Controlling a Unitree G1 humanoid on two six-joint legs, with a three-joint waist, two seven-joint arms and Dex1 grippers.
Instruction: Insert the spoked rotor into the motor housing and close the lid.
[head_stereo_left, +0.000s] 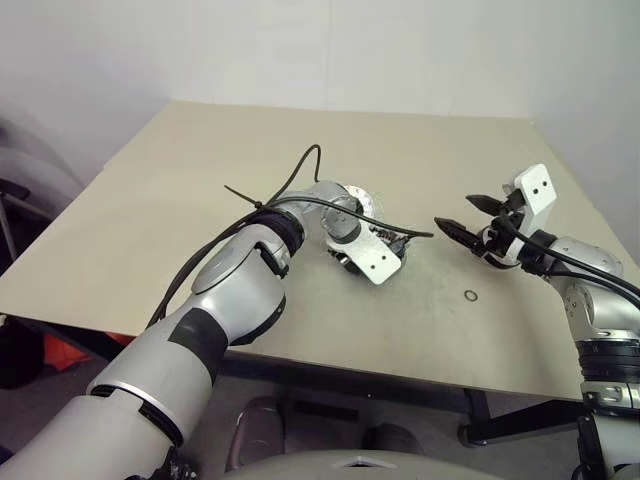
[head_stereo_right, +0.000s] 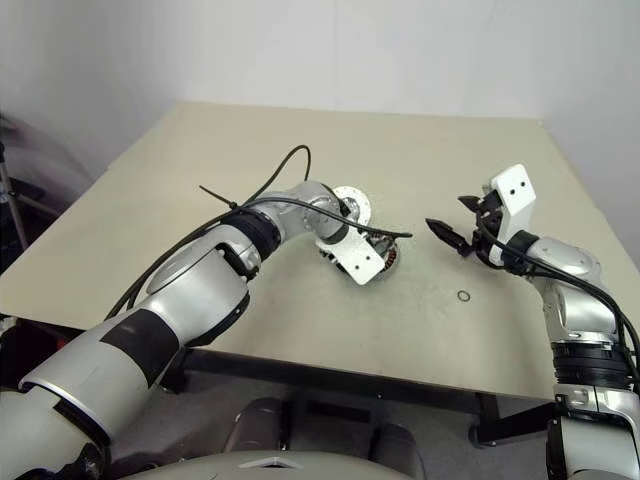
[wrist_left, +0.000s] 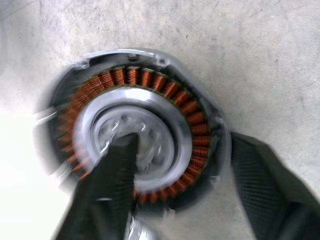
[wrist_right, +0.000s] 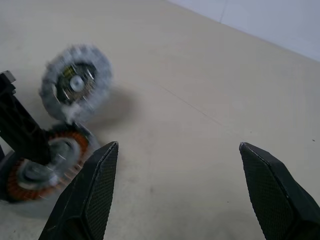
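Spoked rotor (wrist_left: 155, 125), a ring of copper-brown wound teeth round a silver hub, lies flat on the beige desk (head_stereo_left: 200, 180), under the left hand (head_stereo_left: 365, 250). That hand is opening and letting it go.

Motor housing (wrist_right: 75, 82), a round silver-grey metal dish with green and black parts at its centre, sits just beyond the rotor on the far side, close beside it.

Right hand (head_stereo_left: 478, 225) hovers wide and empty to the right, well apart from both.

Risks, as we judge them:
- A loose or off-centre hold lets the rotor tilt when lifted and jam on the housing rim.
- The left hand, working so close, could nudge the housing away.
- The small black o-ring (head_stereo_left: 470, 295) lies near the right hand and could be swept off.
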